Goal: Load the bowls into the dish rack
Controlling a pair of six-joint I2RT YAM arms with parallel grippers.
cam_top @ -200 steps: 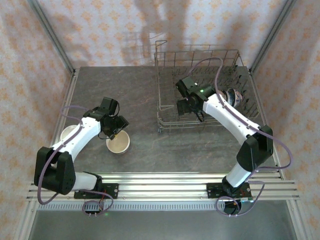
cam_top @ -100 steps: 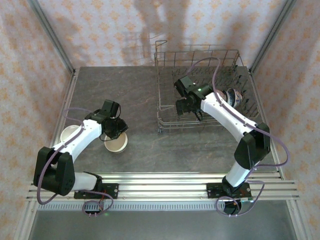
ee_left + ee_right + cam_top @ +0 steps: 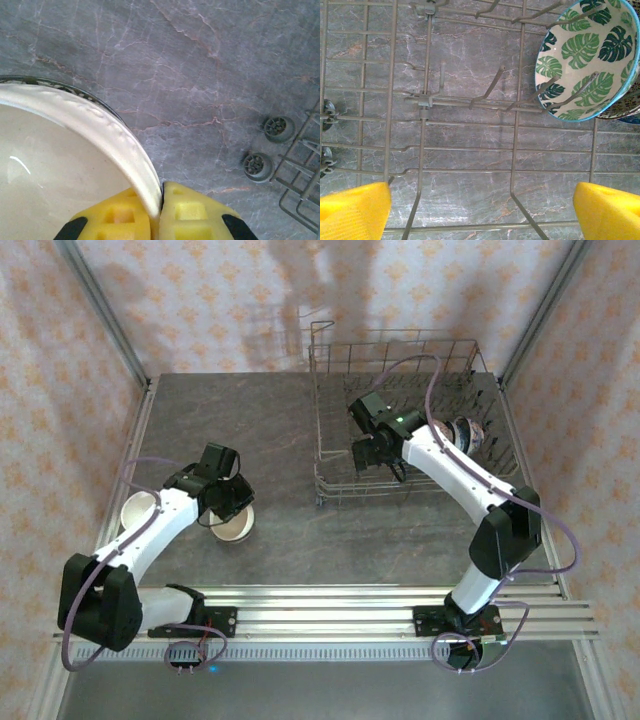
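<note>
Cream bowl (image 3: pixel 60 165): sits left of centre on the grey marble counter (image 3: pixel 200 75), toward the near edge. From above I can't tell whether it's lifted off the surface at all.
Left jaws: clamped tight on that bowl's rim. One yellow pad (image 3: pixel 120 217) is inside the bowl and the other (image 3: pixel 192 215) is outside, with the thin wall sandwiched between them (basically no gap left).
Second cream bowl (image 3: pixel 138 508): just to the left of the gripped one, partly tucked under the left arm (image 3: pixel 150 530). It's clear of the jaws.
Dish rack (image 3: pixel 400 420): grey wire basket at the back right of the counter, well apart from the gripped bowl. One corner of it and two round feet (image 3: pixel 257 164) show in the left wrist view.
Right jaws: spread wide and holding nothing, hanging over the near-left part of the rack. A yellow pad (image 3: pixel 352 210) sits in each bottom corner of the right wrist view, with bare wire and tines between them.
Leaf bowl (image 3: pixel 585 60): white inside with green leaves and a teal edge. It stands tilted among the tines on the rack's right side, away from the right jaws and not touching them.
Dark patterned bowl (image 3: pixel 620 112): just behind the leaf bowl, and I can see too little of it to say more.
</note>
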